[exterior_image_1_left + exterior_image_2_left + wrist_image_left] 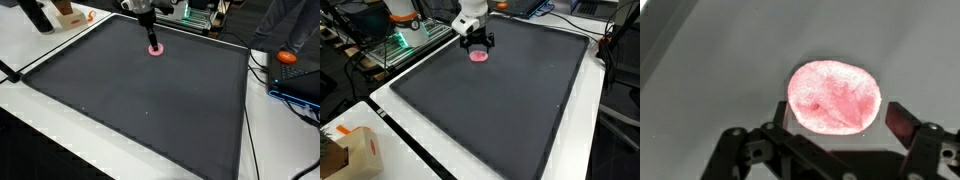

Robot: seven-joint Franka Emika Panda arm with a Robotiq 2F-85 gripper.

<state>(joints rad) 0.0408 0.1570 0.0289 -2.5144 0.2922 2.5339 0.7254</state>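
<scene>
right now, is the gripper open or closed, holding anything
gripper: open, holding nothing; the pink disc shows between its spread fingers, not gripped

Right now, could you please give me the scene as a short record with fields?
Nearest thing: pink disc, round, lying flat
Gripper: gripper, open, over the pink disc, one finger on each side in the wrist view
Contact: cannot tell whether the fingers touch it
Surface: dark mat on a white table
Position: the disc lies near one edge of the mat in both exterior views
Off the mat: cardboard box on the table
</scene>
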